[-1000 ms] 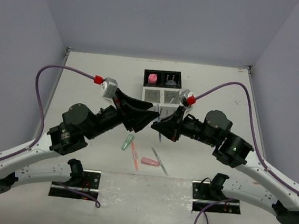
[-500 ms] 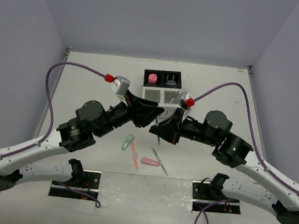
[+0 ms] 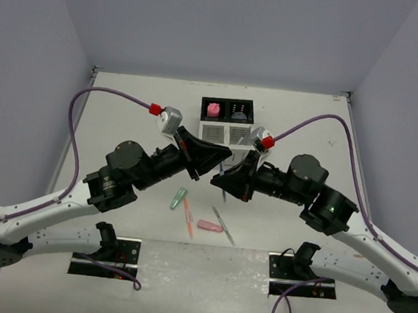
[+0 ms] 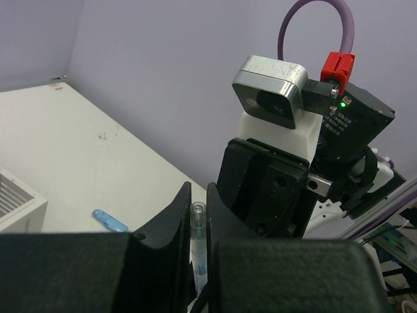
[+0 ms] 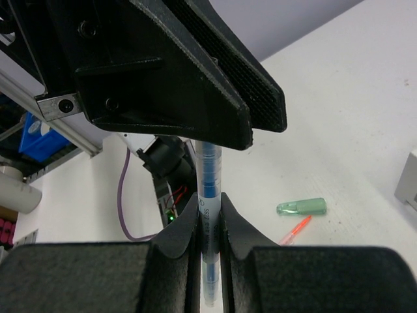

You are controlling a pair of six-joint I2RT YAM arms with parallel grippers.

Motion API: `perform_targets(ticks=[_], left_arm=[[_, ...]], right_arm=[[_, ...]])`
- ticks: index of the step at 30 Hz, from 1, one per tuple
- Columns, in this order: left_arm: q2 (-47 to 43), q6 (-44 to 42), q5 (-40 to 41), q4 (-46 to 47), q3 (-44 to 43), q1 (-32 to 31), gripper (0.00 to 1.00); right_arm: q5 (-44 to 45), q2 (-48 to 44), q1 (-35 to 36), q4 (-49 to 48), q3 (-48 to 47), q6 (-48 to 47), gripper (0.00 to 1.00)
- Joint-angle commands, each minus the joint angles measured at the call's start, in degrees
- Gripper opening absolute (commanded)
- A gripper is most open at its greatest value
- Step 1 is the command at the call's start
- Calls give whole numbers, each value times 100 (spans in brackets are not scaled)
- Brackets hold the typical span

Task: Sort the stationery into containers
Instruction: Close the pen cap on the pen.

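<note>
Two hands pinch one blue pen (image 5: 208, 171): the left hand (image 4: 199, 199) is shut on one end, the right hand (image 5: 208, 212) on the other. From it, the organizer (image 3: 213, 133) is at 12 o'clock and the green marker (image 3: 179, 197) at 7 o'clock.

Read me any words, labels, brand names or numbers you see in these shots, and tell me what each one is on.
No text here can be read outright.
blue pen: a line of fine dark print runs along the barrel, too small to read.
black board beside the red connector on the other arm's wrist: tiny white markings, blurred and unreadable.
</note>
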State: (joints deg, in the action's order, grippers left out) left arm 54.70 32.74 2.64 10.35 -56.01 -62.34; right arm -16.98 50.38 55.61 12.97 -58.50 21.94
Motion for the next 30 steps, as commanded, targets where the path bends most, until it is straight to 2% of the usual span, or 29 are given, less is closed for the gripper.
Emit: perform_targets(ticks=[1,8,11,16,19,22,27,30], left_arm=[[132,160,-505,11,400,-33,0],[293,402,-705,496,1102,-93,0],[369,446,-858,699,1305,-177,0],[474,386,-823,740,1442,-394,0],[283,315,-489,644,1471,-402,0],[-2,-70,32,95,1015,-402,0],[39,-651,-97,-435,202,-402,0],[111,-803,161,-567,-170,-402,2]], right_arm=[[713,115,-57,-254,-926,-114,0],[468,691,-623,110,-2089,-251,0],[16,874,-987,154,-2456,-146,0],[-85,1260,-1114,312,-3079,-164,0],[-511,1303,-1109,118,-2687,-156,0],[-840,1199,-1049,-333,-1552,-66,0],[-835,1470,-591,-626,-921,-32,0],[-764,1484,-457,-849,-676,61,0]])
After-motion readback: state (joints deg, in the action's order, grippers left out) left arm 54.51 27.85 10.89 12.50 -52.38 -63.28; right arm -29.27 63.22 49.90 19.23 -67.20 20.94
